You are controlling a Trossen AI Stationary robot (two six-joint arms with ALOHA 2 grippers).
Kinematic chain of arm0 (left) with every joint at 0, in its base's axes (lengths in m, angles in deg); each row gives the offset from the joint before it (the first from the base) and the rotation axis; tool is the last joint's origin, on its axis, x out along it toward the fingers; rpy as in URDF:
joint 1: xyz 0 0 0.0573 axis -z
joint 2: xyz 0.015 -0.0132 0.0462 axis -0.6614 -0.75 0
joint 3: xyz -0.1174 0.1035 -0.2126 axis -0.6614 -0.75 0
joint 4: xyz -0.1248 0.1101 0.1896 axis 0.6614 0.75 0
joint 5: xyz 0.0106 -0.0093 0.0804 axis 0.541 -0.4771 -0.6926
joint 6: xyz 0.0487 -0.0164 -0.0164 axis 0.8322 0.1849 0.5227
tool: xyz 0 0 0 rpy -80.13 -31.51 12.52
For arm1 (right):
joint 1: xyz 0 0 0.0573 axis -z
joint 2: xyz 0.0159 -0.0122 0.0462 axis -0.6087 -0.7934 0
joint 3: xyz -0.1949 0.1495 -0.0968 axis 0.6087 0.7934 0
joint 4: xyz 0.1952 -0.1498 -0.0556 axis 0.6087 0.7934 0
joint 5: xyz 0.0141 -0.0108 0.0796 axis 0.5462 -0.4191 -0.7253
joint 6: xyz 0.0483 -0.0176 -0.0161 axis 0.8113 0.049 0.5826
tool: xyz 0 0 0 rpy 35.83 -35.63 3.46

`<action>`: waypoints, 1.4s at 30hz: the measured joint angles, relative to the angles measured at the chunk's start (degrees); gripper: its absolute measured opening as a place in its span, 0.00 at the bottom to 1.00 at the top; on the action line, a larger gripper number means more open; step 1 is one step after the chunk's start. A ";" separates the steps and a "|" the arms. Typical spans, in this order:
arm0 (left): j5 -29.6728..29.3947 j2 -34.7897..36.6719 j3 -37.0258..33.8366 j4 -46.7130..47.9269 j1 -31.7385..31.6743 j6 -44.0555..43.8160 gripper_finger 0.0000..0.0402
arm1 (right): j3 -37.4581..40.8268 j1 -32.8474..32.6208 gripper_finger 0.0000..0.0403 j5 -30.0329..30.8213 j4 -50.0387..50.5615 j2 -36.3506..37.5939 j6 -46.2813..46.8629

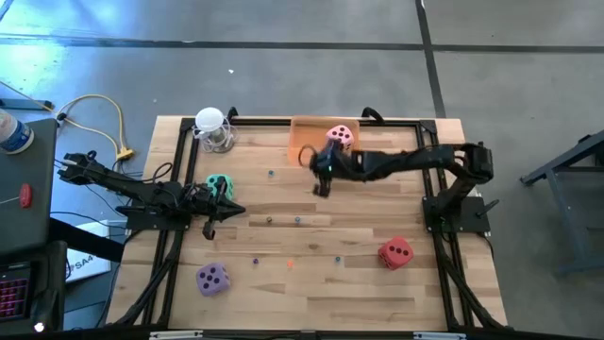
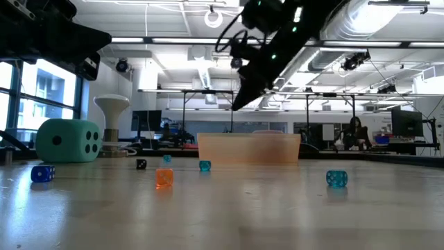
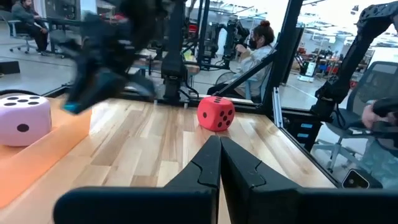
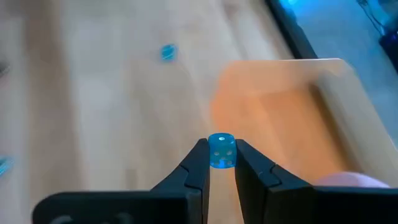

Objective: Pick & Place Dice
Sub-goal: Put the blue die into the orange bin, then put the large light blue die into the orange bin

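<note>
My right gripper pinches 1 tiny blue translucent die beside the orange tray holding the pink foam die; a loose pinch could drop it short. My left gripper waits pressed together.

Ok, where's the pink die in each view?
High view: pink die in the orange tray, top-centre of the table.
Low view: just its top visible above the tray wall.
Left wrist view: in the tray, beyond the idle left gripper.
Right wrist view: pink sliver in the tray, past the right gripper holding a small blue die.
Shared landmark: the orange tray.
</note>
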 joint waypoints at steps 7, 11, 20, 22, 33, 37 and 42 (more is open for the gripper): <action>0.43 0.00 0.00 0.12 0.03 -0.17 0.00 | 0.11 7.37 0.23 -1.45 -7.75 -4.16 6.56; 0.44 -0.01 0.01 0.16 0.03 -0.15 0.00 | 0.09 8.53 0.42 -0.87 -8.29 -4.97 8.28; 0.41 0.00 0.00 0.39 0.01 -0.15 0.00 | 0.07 5.73 0.77 3.44 -12.27 -4.61 7.61; 0.39 -0.02 0.00 0.38 0.01 -0.13 0.00 | 0.07 4.53 0.81 1.60 -15.60 -4.57 5.90; 0.37 -0.01 0.00 0.37 0.08 -0.26 0.00 | 0.07 -1.71 0.87 -12.44 -27.49 -4.55 3.53; 0.32 0.00 -0.01 1.05 0.08 -1.44 0.00 | 0.07 -2.55 0.87 -11.78 -26.52 -4.80 3.71; 0.30 -0.02 -0.01 1.85 0.08 -3.75 0.00 | 0.07 -3.50 0.88 -11.96 -25.28 -4.84 5.48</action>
